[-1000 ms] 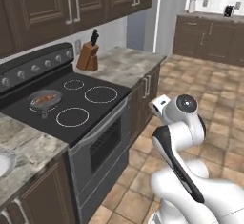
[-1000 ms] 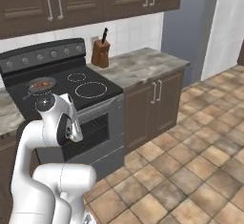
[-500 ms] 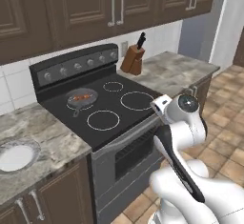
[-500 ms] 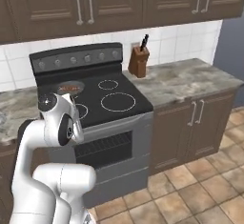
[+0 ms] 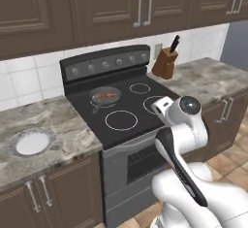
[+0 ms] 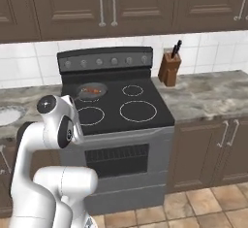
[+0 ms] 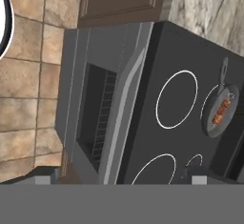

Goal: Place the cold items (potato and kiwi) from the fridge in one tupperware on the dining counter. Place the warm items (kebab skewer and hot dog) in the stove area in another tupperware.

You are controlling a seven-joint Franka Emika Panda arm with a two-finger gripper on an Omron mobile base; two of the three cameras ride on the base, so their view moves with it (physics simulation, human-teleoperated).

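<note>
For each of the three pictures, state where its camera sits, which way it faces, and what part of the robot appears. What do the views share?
Left base view: behind the arm's left, facing the stove; arm at lower right.
Right base view: behind its right, facing the stove; arm at lower left.
Hand view: on the hand, looking down the oven front; open tool at bottom.
Shared: the pan.

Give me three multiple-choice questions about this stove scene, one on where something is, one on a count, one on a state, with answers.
1. Where is the pan?
A. back left burner
B. front right burner
C. counter by the knife block

2. How many burner rings does the stove show?
A. two
B. four
C. six

3. How is the gripper?
A. shut on the skewer
B. open, holding nothing
C. shut on the oven handle

Answers: 1 A, it sits there with food in it; 2 B, four white rings; 3 B, the fingertips stand far apart over the stove.
</note>
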